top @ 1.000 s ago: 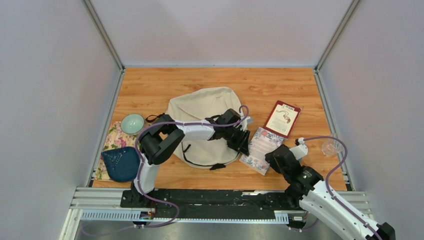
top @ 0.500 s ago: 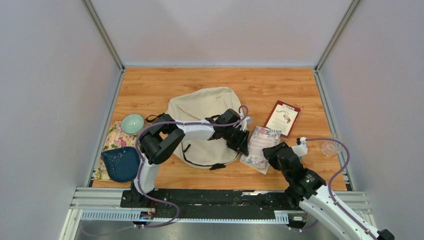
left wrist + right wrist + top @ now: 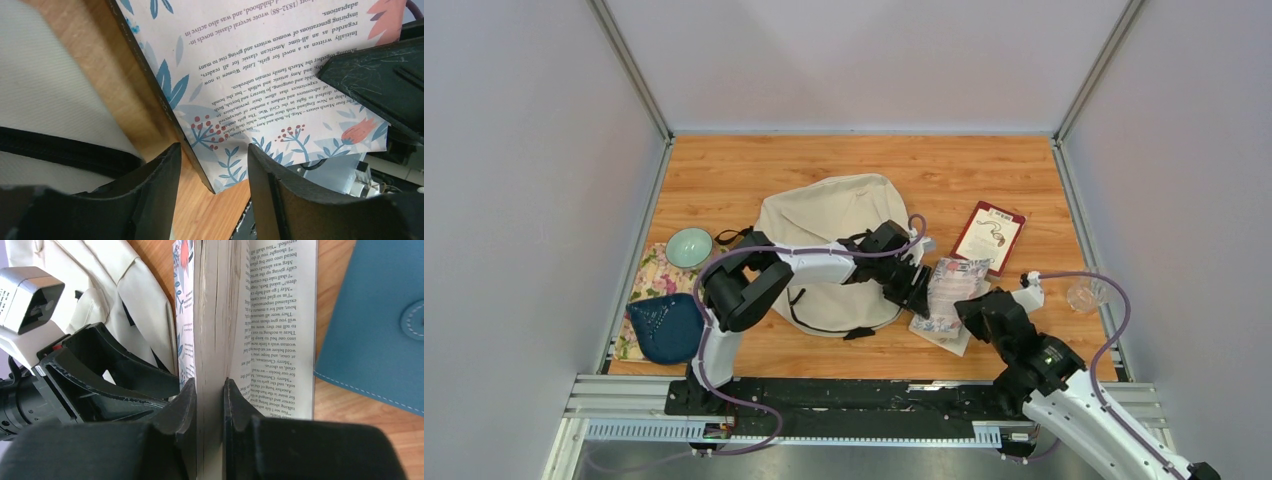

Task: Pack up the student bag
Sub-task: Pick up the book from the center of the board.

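The cream student bag (image 3: 829,235) lies in the middle of the table. Just right of it a floral-covered book (image 3: 951,285) lies open, its upper part lifted. My right gripper (image 3: 972,308) is shut on that book (image 3: 215,315), its fingers clamping the block of pages while a printed page lies face up on the right. My left gripper (image 3: 916,285) reaches across the bag and is open. The book's lower corner (image 3: 215,182) sits between its fingers (image 3: 150,195) without visibly touching either. Bag fabric (image 3: 45,95) shows at left.
A red-edged booklet (image 3: 989,237) lies behind the book and a clear cup (image 3: 1084,295) at far right. A teal stitched cover (image 3: 380,325) lies beside the book. At left are a teal bowl (image 3: 689,247), a dark blue pouch (image 3: 667,327) and a floral cloth (image 3: 649,285).
The right gripper has closed on the book and raised its upper part off the rest. The left gripper has opened a little wider by the book's corner.
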`<state>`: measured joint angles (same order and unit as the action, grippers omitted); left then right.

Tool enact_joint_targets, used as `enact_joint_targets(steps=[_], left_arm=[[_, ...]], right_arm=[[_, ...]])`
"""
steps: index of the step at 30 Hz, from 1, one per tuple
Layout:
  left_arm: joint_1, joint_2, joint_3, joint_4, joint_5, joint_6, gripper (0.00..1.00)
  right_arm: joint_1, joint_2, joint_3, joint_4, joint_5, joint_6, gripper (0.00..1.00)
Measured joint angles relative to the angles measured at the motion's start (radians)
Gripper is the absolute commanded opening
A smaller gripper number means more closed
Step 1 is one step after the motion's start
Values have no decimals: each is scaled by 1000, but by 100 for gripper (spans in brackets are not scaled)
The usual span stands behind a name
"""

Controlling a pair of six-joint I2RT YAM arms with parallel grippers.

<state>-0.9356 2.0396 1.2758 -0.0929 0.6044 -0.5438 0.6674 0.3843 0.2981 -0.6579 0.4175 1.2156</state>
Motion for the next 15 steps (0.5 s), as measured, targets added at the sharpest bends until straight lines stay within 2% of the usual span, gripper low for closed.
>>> enact_joint_targets(steps=[2,4,10,15], left_arm=[[-8,-14,-1,5,-2,-1,67],[-12,-48,-7,6,-7,-1,78],[28,-266,-60,30,-48,-10,79],[120,-438,-137,103,-64,-37,79]], right_arm=[[2,-43,20,-59,0,-9,0],[4,-98,34,-97,0,-19,0],[4,-288,44,-121,-13,-61,0],[4,-315,46,-74,-84,-98,0]])
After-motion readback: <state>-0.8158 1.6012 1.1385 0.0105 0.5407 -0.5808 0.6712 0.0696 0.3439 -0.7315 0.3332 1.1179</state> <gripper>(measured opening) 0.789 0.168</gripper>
